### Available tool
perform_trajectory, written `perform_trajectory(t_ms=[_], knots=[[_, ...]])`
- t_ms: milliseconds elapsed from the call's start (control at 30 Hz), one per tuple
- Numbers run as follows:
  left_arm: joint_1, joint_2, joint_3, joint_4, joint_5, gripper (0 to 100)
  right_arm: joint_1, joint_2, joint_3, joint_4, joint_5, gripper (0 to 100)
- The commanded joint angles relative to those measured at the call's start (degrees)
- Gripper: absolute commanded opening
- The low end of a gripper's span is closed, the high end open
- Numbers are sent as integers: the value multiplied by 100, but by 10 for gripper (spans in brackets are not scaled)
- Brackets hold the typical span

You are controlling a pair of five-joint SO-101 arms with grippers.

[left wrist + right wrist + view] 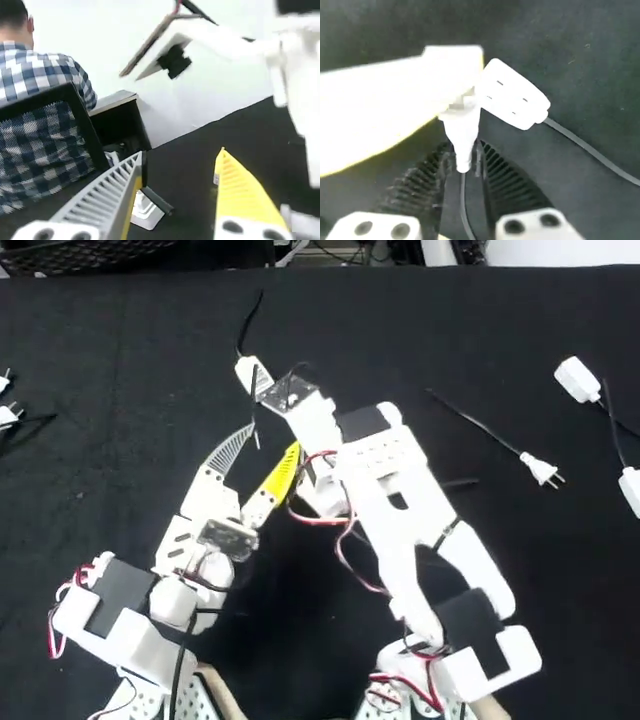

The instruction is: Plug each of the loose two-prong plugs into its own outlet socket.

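Observation:
My right gripper (462,162) is shut on a white two-prong plug (461,131), its black cable running back between the dark fingers. The plug's front end is right beside a white outlet socket (515,97), whose slots face it. A blurred pale finger covers the prongs, so I cannot tell whether they touch the socket. From above, the right gripper (277,392) sits at that socket (245,370). My left gripper (272,440) is just left of the right one and open, with one grey and one yellow finger. Beyond the left gripper (180,155) lies the socket (145,210).
A loose plug (541,470) on a black cable lies at the right. Two more white sockets (578,379) (630,490) are near the right edge. Small plugs (6,415) show at the left edge. The black cloth's far half is partly free.

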Motion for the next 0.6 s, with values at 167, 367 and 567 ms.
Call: perform_trajectory(t_ms=[167, 367, 567], knots=[[-92, -123, -189, 9, 422, 239, -466, -980, -224, 193, -316, 12], [-66, -132, -224, 273, 422, 239, -932, -2123, -242, 563, -475, 12], [-66, -132, -224, 281, 413, 239, -932, -2220, -215, 695, -527, 12]])
